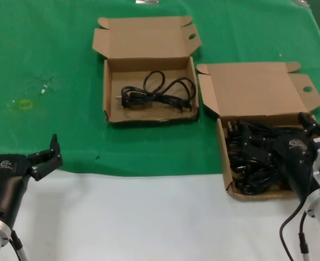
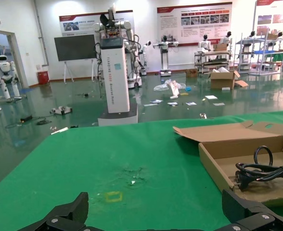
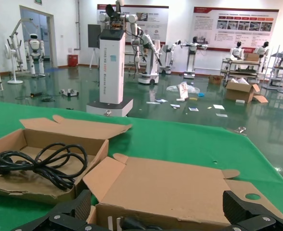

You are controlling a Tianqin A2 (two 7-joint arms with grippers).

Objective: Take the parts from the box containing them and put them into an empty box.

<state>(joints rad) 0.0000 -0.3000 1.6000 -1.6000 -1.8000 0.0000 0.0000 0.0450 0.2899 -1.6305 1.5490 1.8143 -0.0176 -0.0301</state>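
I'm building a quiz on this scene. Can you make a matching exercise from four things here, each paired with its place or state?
Things:
1. left gripper
2. right gripper
3. left cardboard box
4. right cardboard box

States:
A. holds one black power cord
B. piled with tangled cords
C. open, near table's front edge
D. open, over the full box

Pairs: 1-C, 2-D, 3-A, 4-B

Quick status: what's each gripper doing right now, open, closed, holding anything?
Left gripper: open, holding nothing, hovering at the table's near edge.
Right gripper: open, holding nothing, over the box of power cords.
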